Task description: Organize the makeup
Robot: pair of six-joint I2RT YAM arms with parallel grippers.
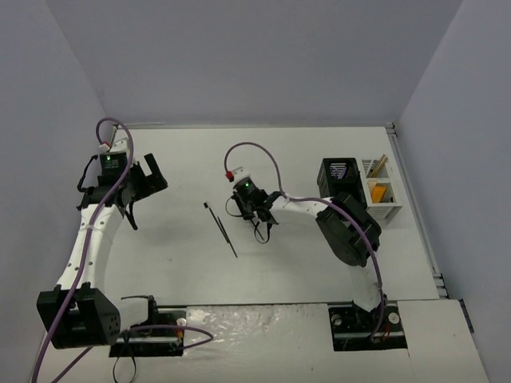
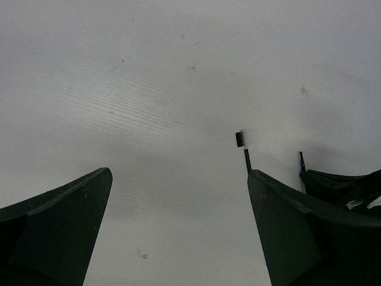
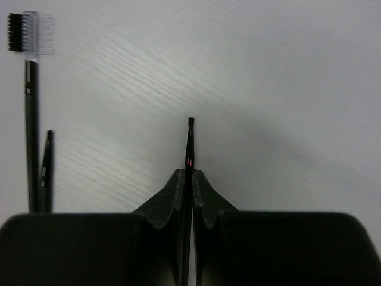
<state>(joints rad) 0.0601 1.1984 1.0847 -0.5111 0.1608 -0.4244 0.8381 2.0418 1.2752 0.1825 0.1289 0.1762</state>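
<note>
Two more (comb brush [image 3: 30, 107], liner [image 3: 46, 170]) beside thin brush [image 3: 190, 136] in right gripper [image 3: 187, 176]

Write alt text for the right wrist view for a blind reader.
The right gripper is shut on a thin black makeup stick that points away from the camera over a white table. To the left lie a brow comb brush and a shorter black stick, side by side.

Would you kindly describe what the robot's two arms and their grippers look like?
The left arm and right arm have white links joined by bulky black joint housings. A purple cable runs along each, and a small green light glows near each wrist. The left gripper and right gripper have plain dark fingers tapering to narrow tips; no markings are legible.
</note>
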